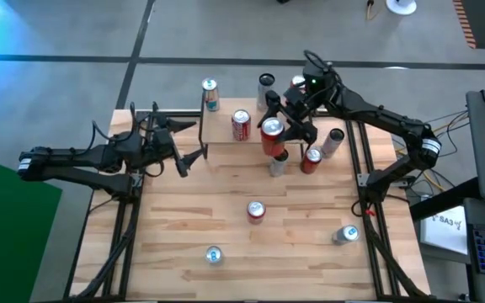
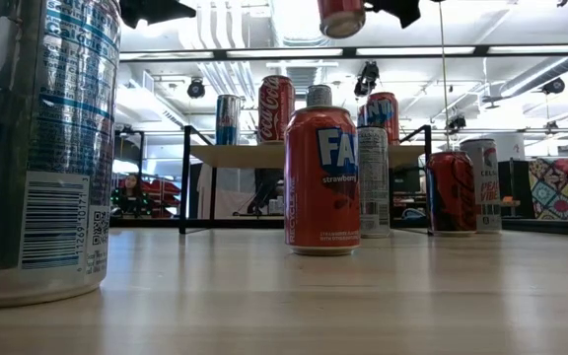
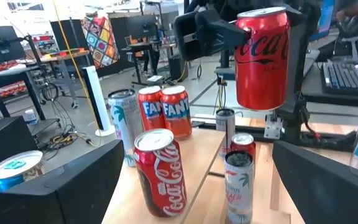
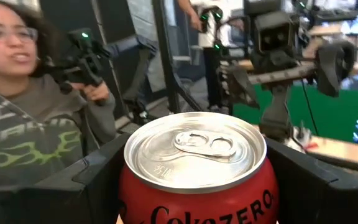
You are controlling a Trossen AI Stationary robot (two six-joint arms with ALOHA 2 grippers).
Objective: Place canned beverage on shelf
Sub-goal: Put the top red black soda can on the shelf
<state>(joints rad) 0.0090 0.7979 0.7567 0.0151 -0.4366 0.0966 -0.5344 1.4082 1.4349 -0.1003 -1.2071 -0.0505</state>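
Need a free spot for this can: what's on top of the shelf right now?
On the shelf: a Coca-Cola can, a blue can, a silver can and Fanta cans. The right gripper and its held can cover the far-right end.

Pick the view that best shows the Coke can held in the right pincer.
Left wrist view: the Coke can hangs whole, label readable. Right wrist shows only its top; high view, a small red top; low view, just its bottom.

Right gripper [image 1: 274, 135] fingers clamped, raised; left gripper [image 1: 194, 143] fingers spread.

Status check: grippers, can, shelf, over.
Right gripper shut on Coke Zero can, held aloft. Left gripper open, idle beside shelf. Shelf holds several cans; landing room remains.
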